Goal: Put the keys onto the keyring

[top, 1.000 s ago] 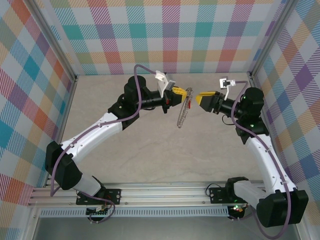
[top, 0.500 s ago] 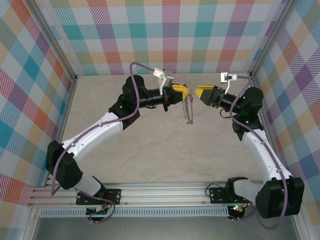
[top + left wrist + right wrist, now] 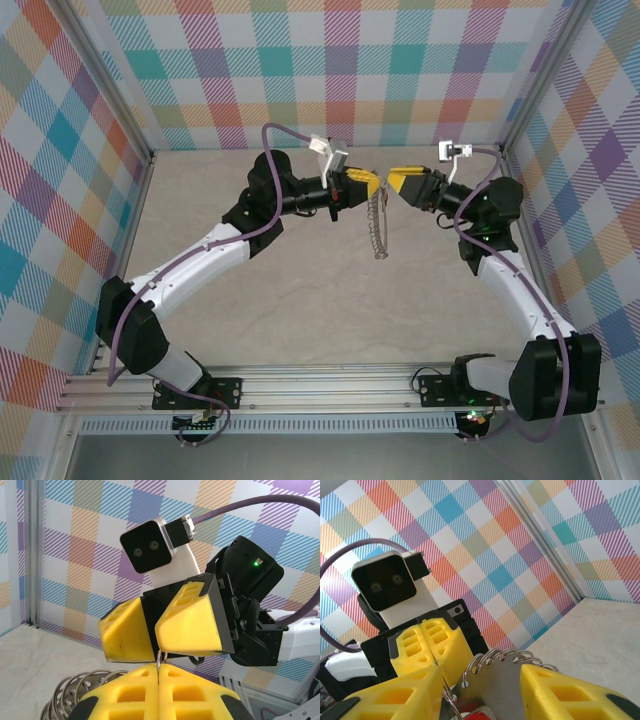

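Observation:
The keyring (image 3: 378, 228), a thin grey metal ring fringed with wire loops, hangs straight down from my left gripper (image 3: 368, 182), well above the table. In the left wrist view the left gripper (image 3: 159, 667) is shut on the ring's thin rim, with wire loops (image 3: 75, 692) at lower left. My right gripper (image 3: 392, 180) faces it tip to tip. In the right wrist view the right gripper (image 3: 480, 675) is open, and its fingers straddle the keyring (image 3: 520, 680). The red key head (image 3: 481, 714) peeks in at the bottom edge between them.
The beige table (image 3: 300, 290) lies below both raised arms. Checked walls (image 3: 340, 70) close the back and both sides, with metal corner posts (image 3: 520, 130) near the right arm.
The right gripper has moved left and up until it meets the left gripper's tips. The keyring has swung from a slant to hanging straight down.

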Robot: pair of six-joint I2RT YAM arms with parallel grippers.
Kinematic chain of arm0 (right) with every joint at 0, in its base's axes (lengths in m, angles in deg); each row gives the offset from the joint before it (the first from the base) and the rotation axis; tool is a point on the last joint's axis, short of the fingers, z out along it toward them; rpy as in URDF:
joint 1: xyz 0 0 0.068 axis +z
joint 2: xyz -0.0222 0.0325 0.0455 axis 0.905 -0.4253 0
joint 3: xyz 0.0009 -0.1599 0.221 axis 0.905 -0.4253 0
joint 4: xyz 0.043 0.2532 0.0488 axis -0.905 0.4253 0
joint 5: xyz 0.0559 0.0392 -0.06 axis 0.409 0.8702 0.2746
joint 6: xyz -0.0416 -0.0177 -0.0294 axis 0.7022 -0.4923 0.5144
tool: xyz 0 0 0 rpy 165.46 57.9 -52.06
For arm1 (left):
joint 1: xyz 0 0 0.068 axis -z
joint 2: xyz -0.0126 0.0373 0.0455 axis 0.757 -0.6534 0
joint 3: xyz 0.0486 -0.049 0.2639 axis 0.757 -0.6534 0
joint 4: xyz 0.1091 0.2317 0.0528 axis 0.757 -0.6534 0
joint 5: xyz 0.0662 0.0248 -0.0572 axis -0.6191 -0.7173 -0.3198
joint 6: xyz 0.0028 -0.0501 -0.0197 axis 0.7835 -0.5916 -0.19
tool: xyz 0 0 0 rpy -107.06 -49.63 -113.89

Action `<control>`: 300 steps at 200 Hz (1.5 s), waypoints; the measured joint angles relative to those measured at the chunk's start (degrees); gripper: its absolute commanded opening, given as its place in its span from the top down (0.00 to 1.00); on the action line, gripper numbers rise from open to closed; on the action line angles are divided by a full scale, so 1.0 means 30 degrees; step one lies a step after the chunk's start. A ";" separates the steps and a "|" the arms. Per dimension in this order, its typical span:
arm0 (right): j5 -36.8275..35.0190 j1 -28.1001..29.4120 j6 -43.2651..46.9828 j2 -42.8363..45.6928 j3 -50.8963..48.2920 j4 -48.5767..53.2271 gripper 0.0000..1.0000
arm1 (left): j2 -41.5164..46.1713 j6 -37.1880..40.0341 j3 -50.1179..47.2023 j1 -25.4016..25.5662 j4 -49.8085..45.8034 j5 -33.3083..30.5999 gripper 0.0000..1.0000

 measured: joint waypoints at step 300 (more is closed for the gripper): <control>0.0284 0.0627 0.8918 0.1217 0.2623 1.2262 1.00 | 0.0189 0.3162 0.2361 -0.1355 -0.6732 0.0495 0.56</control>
